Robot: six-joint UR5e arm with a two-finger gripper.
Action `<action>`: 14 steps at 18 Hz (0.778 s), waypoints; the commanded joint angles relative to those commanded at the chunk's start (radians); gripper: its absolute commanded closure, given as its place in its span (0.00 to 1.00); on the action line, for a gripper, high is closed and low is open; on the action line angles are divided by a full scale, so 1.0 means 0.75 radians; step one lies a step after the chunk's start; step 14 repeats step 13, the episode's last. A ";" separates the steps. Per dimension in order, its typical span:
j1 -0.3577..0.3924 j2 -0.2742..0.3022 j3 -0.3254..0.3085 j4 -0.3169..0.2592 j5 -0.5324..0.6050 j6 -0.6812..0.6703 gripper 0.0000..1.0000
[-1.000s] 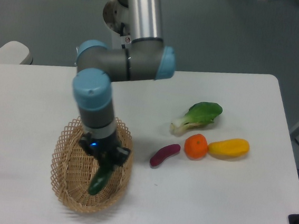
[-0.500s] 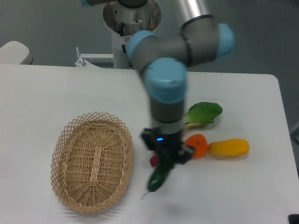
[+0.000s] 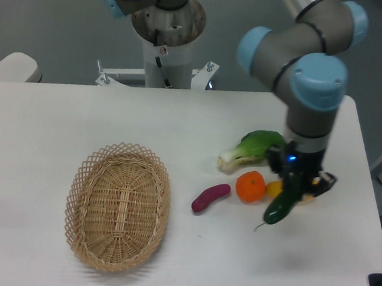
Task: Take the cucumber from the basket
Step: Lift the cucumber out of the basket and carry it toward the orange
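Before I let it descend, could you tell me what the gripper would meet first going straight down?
Probably bare table: the gripper points down holding the cucumber, whose tip would land first, though depth is unclear.

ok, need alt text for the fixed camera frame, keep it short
A UR5e arm's gripper holds a dark green cucumber above the white table, to the right of an orange. The empty wicker basket sits at left, with a purple eggplant and a leafy bok choy between.
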 joint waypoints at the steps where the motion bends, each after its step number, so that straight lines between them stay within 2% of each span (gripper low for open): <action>1: 0.004 0.000 0.000 0.000 -0.016 0.010 0.75; 14: 0.000 -0.025 -0.002 0.002 -0.035 0.010 0.75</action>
